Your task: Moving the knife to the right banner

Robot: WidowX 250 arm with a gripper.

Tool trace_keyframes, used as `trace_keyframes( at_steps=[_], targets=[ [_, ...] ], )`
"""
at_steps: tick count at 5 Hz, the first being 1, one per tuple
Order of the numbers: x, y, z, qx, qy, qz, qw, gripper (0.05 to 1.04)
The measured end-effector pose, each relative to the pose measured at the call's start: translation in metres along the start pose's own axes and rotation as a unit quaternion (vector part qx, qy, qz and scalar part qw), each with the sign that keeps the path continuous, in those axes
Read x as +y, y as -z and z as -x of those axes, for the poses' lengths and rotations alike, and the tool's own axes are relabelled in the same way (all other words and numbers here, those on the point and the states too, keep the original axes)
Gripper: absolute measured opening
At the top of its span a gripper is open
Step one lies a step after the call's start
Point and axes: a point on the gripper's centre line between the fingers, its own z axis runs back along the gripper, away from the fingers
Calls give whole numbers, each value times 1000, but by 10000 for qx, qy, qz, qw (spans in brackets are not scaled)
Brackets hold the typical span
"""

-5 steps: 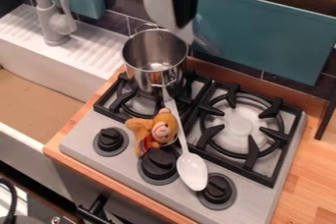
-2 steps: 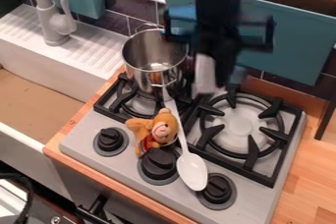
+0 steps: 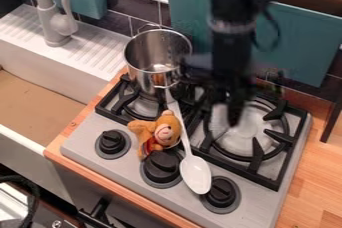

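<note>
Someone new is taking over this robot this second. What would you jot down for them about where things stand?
Pincer: over the right burner; its grip is too blurred to judge.
Knife: not certain; a pale blur beside the pincer may be its blade.
Done: the pincer is at the target burner. A finished placement can't be confirmed.
Left: probably lay the knife there, then back away.
Nearby: pot on the left burner, white spoon and plush toy in front of it.
</note>
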Motion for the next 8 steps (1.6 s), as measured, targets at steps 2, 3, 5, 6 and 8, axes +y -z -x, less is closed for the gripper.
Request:
trace_keyframes(
  at_steps=[2, 3, 5, 6, 8],
  targets=[
    [-6, 23, 1, -37, -100, -76, 9999, 106],
    [-5, 33, 2, 87, -183, -150, 9997, 106],
    [0, 54, 4, 79, -157, -251, 9995, 106],
    [3, 62, 6, 101, -109, -259, 9996, 140],
    [8, 61, -2, -49, -140, -237, 9996, 632]
  ],
)
